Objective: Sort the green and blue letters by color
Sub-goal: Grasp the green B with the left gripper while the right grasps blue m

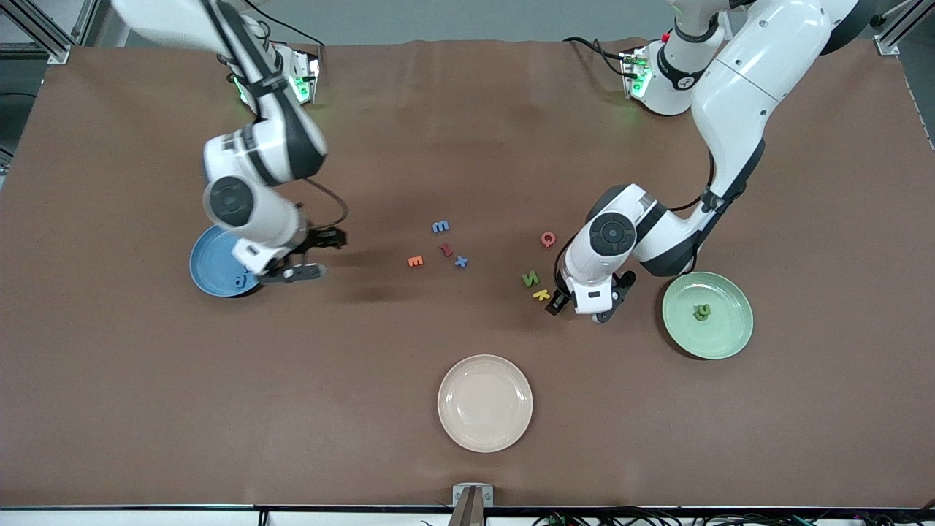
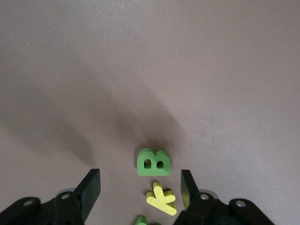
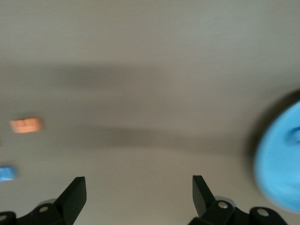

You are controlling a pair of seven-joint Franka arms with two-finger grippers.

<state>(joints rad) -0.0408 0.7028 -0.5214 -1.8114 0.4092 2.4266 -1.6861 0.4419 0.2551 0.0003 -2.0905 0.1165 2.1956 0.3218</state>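
Observation:
My left gripper (image 1: pixel 579 310) is open and low over the table beside the green plate (image 1: pixel 734 336). In the left wrist view (image 2: pixel 139 183) a green B (image 2: pixel 153 161) lies just past its fingertips. The arm hides the B in the front view. A green N (image 1: pixel 530 277) lies close by. One green letter (image 1: pixel 702 312) lies in the green plate. My right gripper (image 1: pixel 320 256) is open and empty beside the blue plate (image 1: pixel 208 256), which holds a blue letter (image 1: pixel 239 280). A blue E (image 1: pixel 440 226) and a blue plus (image 1: pixel 461 261) lie mid-table.
A yellow K (image 1: pixel 541 294) lies next to the N, between the left fingers in the wrist view (image 2: pixel 161 199). An orange E (image 1: pixel 415 261), a dark red letter (image 1: pixel 445 250) and a pink letter (image 1: pixel 548 239) lie mid-table. A beige plate (image 1: pixel 485 402) stands nearest the front camera.

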